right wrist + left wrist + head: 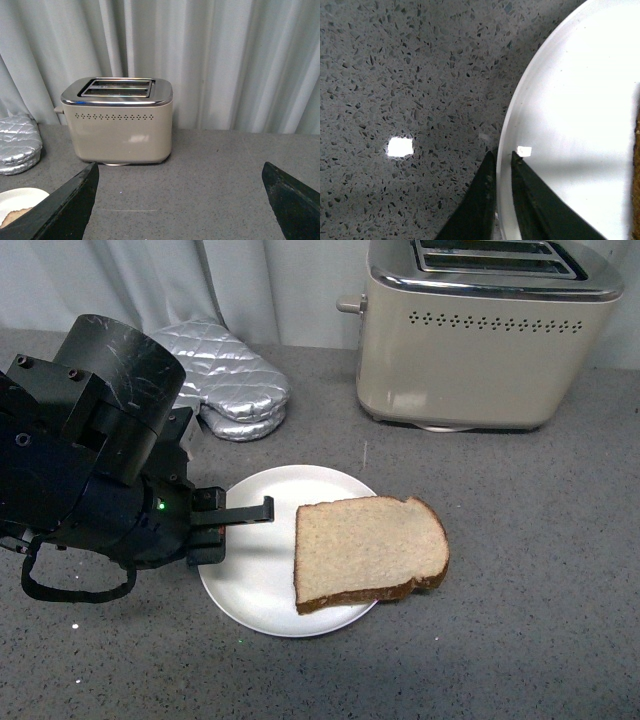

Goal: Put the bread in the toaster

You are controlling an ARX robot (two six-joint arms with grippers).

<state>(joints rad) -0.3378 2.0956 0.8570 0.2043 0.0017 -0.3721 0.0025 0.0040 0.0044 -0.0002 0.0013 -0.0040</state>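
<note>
Front view, from above: the left gripper reaches over the left rim of the white plate near the front edge. Its jaws are drawn almost together and close on the plate's rim (the left wrist view shows only a sliver between them). The bread lies flat on the plate's right half, its crust overhanging the rim. The toaster stands at the back right corner. The right gripper, seen only from its wrist, is spread wide and empty. The pick-up looks next: take the overhanging crust edge, pinching lightly so the slice neither tears nor sags
</note>
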